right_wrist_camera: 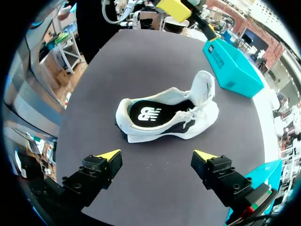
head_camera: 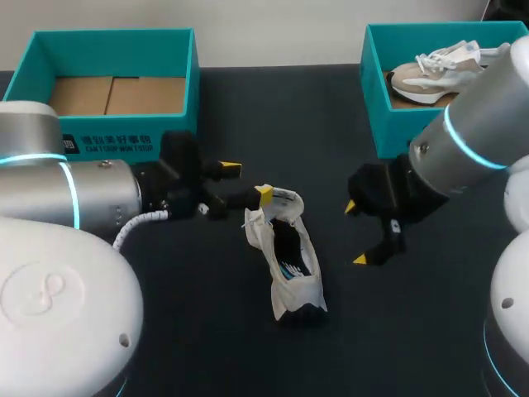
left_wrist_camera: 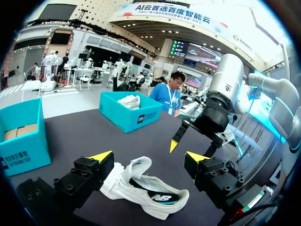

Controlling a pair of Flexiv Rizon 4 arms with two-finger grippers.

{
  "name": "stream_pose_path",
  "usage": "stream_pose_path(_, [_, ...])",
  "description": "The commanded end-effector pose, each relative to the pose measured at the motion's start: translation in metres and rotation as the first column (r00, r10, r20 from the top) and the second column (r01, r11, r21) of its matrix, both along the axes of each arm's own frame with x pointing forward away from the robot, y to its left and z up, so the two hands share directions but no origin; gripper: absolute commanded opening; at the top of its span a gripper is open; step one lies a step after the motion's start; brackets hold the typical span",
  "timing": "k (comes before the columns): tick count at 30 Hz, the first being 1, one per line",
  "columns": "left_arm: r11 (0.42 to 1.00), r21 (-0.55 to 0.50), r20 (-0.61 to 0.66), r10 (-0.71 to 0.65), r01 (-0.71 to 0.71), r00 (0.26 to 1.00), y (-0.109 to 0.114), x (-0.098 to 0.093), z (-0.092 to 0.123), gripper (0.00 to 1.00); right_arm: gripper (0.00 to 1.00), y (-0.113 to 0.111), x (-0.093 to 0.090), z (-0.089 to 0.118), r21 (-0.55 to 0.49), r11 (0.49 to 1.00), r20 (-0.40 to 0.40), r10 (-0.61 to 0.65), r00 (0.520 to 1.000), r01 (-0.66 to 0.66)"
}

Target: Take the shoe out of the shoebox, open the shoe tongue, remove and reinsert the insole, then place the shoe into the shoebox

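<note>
A white shoe [head_camera: 291, 258] lies on the dark table at the middle, its tongue raised and a dark insole showing inside. My left gripper [head_camera: 246, 182] stands open at the shoe's tongue end, one yellow tip well above the tongue. In the left wrist view the shoe [left_wrist_camera: 146, 194] lies low between the open fingers. My right gripper [head_camera: 355, 233] hangs open to the right of the shoe, apart from it. From the right wrist the shoe [right_wrist_camera: 164, 117] lies ahead of that open gripper [right_wrist_camera: 156, 155].
A teal shoebox [head_camera: 111, 40] with a bare cardboard floor stands at the back left. Another teal shoebox [head_camera: 395, 132] at the back right holds a beige shoe [head_camera: 434, 70]. The right arm's elbow overhangs that box.
</note>
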State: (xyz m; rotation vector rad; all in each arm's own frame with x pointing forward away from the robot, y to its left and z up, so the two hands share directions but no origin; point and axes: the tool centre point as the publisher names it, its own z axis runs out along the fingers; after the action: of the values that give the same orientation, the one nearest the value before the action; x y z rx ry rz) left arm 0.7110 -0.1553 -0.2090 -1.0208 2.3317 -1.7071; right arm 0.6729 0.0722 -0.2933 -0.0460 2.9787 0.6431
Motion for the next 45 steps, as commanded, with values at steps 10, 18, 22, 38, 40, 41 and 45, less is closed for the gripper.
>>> stream_pose_path(10, [0.999,0.015,-0.030,-0.039,0.039,0.999,0.004,0.004,0.001,1.00,1.00,-0.009,-0.004,0.012,-0.023,1.000,-0.004,-0.020,1.000,0.019])
stream_pose_path(18, [0.982,0.089,-0.262,0.182,-0.164,0.948,-0.013,0.017,0.006,1.00,1.00,-0.061,-0.008,0.033,-0.075,0.990,0.004,-0.119,0.993,0.119])
stream_pose_path(22, [0.951,0.103,-0.347,0.308,-0.290,0.886,-0.019,0.026,0.012,1.00,1.00,-0.069,-0.009,0.035,-0.090,0.987,0.006,-0.133,0.991,0.133])
stream_pose_path(38, [0.952,0.075,-0.696,0.264,-0.298,0.668,-0.016,0.053,0.027,1.00,1.00,-0.076,-0.012,0.036,-0.079,0.985,0.016,-0.151,0.988,0.152])
stream_pose_path(40, [0.961,0.089,-0.733,0.242,-0.262,0.636,-0.019,0.059,0.031,1.00,1.00,-0.076,-0.012,0.036,-0.078,0.985,0.018,-0.151,0.988,0.152])
stream_pose_path(41, [0.962,0.098,-0.749,0.240,-0.256,0.618,-0.020,0.060,0.033,1.00,1.00,-0.076,-0.012,0.036,-0.077,0.985,0.019,-0.151,0.988,0.152])
stream_pose_path(45, [0.966,0.108,-0.781,0.230,-0.237,0.581,-0.027,0.066,0.046,1.00,1.00,-0.075,-0.012,0.036,-0.072,0.986,0.022,-0.151,0.988,0.153])
